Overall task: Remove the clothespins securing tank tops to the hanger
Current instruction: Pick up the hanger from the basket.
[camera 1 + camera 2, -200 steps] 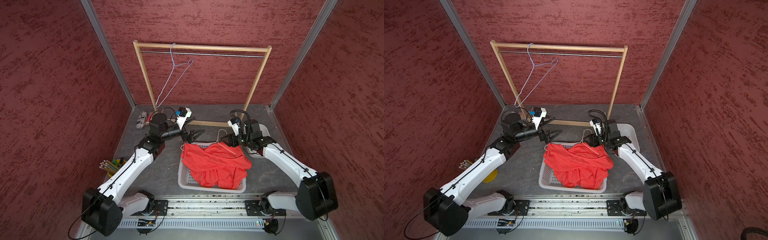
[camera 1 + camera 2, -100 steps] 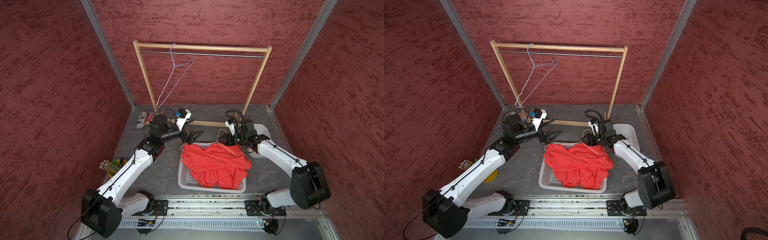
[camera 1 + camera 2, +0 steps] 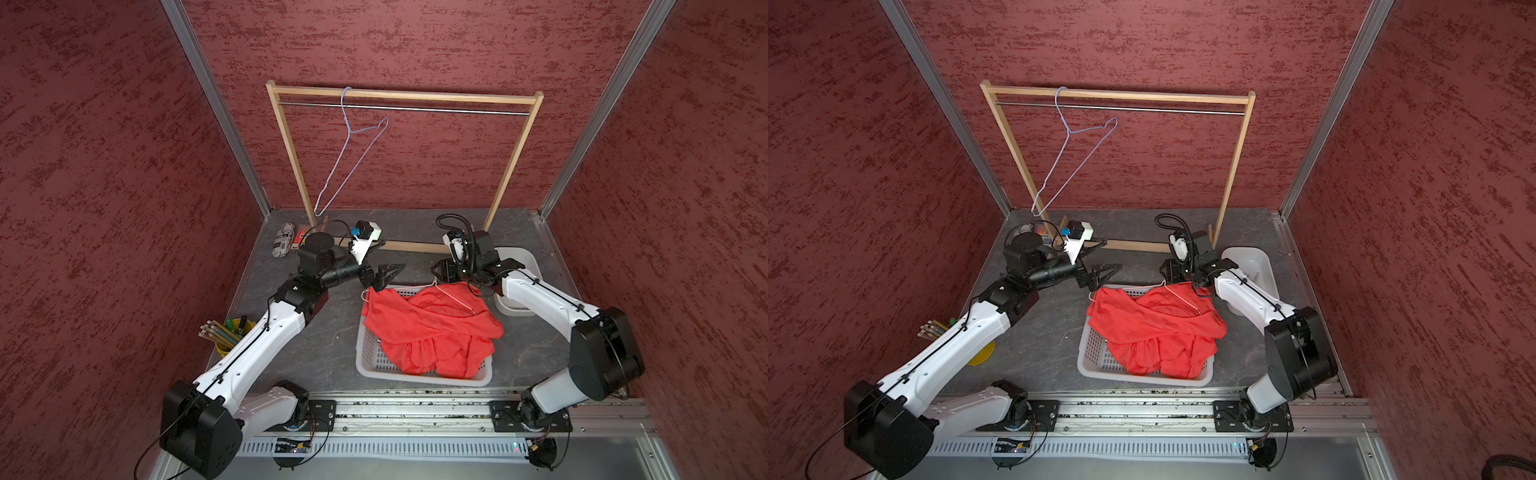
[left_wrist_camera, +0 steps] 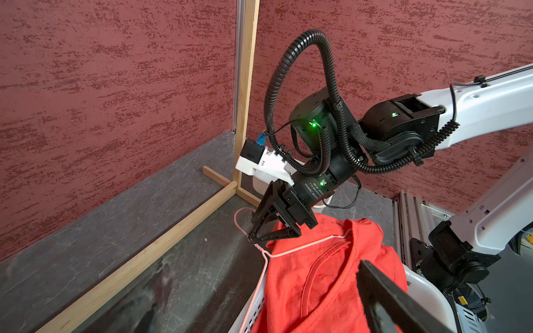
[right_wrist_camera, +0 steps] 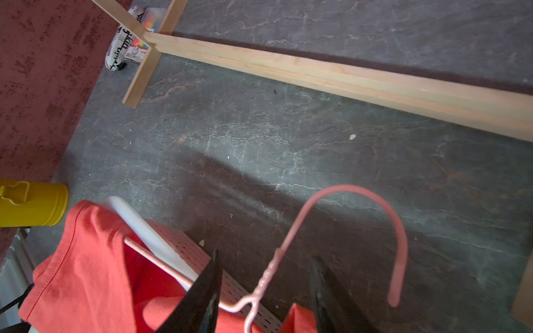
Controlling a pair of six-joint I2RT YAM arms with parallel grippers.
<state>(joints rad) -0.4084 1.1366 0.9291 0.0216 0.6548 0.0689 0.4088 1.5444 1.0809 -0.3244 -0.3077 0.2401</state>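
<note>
An orange-red tank top [image 3: 428,328] [image 3: 1154,328] lies crumpled over a white basket, still threaded on a pink wire hanger [image 3: 457,301] [image 4: 288,252]. The hanger's hook [image 5: 346,190] juts past the basket's far rim. My right gripper [image 3: 436,270] [image 5: 265,256] [image 4: 253,238] stands open astride the hanger's twisted neck, with a gap on each side. My left gripper [image 3: 390,254] [image 3: 1106,255] is wide open above the table, just beyond the basket's far left corner, holding nothing. One of its fingers [image 4: 386,294] hangs over the top. The clothespins are out of view.
The white basket [image 3: 415,374] sits at the front centre. A wooden rack [image 3: 405,95] spans the back, with a blue wire hanger [image 3: 353,158] on its rail. A yellow pencil cup [image 3: 226,332] stands left, a white tub [image 3: 519,257] right, small packs [image 3: 284,245] back left.
My right gripper has slid left to the hanger's neck and its jaws have narrowed a little. The right elbow has swung inward. The left arm has barely moved.
</note>
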